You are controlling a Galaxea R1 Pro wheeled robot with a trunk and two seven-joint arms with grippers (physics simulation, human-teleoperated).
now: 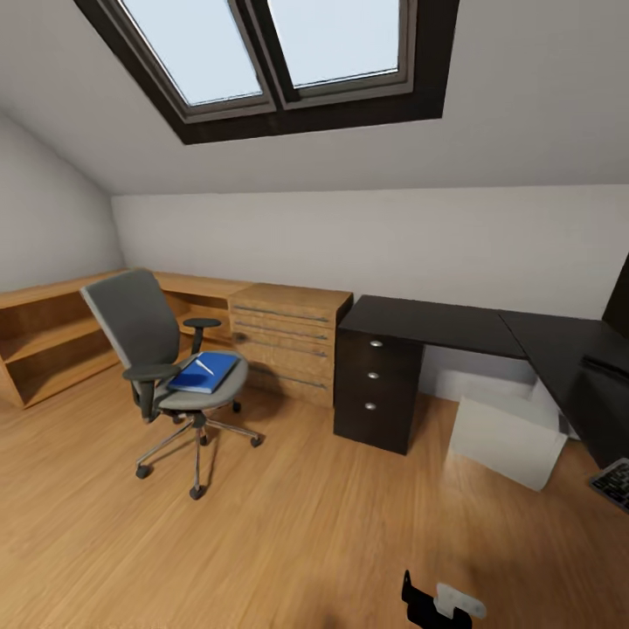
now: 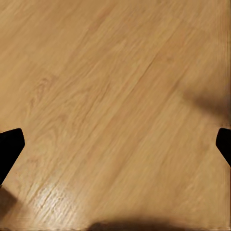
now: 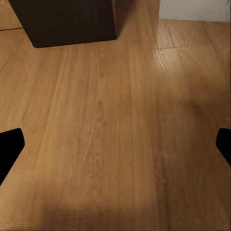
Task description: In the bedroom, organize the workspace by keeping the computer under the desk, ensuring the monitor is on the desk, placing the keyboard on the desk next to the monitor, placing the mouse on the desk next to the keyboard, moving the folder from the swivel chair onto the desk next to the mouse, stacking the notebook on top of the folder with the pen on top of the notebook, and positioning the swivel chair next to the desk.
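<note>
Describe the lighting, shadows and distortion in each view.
Head view: even skylight daylight, soft shadow under the swivel chair, wide-angle bending at the edges. Left wrist view: glare streak on the floor, blurred shadows. Right wrist view: dim floor, soft shadow.

A dark-framed skylight [image 1: 278, 61] with two pale panes sits at the top of the frame, set in a sloped white ceiling [image 1: 524, 105]. Below it runs a plain white wall [image 1: 367, 245]. At middle left, a light-wood drawer chest [image 1: 286, 349] stands against that wall, joined to low open wooden shelving [image 1: 48, 345] reaching the left edge. Warm wood-plank floor [image 1: 288, 533] covers the lower half.
</note>
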